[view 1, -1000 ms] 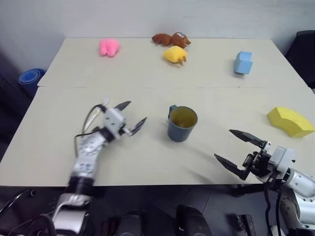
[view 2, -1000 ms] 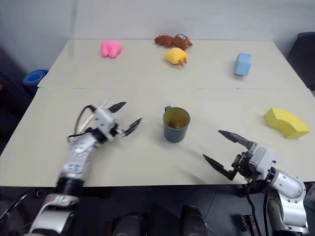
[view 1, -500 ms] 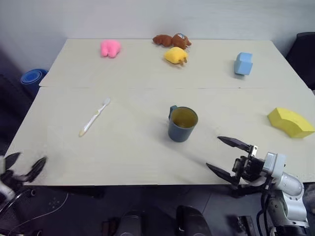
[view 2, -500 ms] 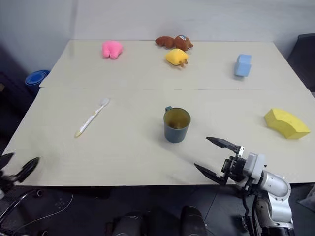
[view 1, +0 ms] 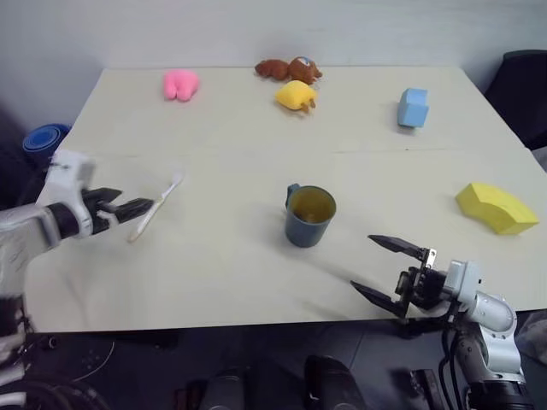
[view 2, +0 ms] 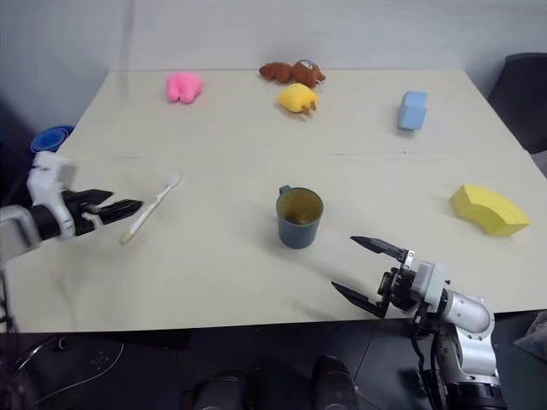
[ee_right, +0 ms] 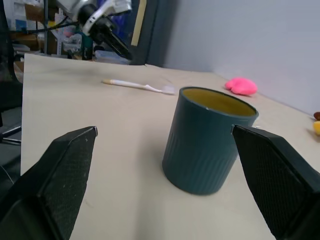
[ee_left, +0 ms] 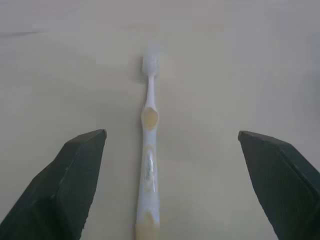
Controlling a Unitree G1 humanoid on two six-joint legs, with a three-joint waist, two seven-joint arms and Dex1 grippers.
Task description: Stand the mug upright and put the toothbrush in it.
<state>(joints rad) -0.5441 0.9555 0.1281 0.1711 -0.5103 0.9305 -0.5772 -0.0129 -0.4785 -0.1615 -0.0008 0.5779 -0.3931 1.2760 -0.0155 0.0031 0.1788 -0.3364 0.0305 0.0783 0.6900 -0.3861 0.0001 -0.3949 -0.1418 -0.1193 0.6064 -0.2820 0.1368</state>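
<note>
Since the mug (view 1: 309,214) already stands upright, it's all about the toothbrush (ee_left: 149,172): lying lengthwise between the wide-open left claw's (view 1: 132,209) fingers, handle end nearest.

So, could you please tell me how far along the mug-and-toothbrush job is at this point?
Done: the mug stands upright on the table, mouth up. In hand: the open left gripper is lined up at the handle end of the toothbrush, which lies flat, not gripped. Left: grasping the toothbrush and putting it in the mug. The right gripper is open and empty near the mug.
</note>
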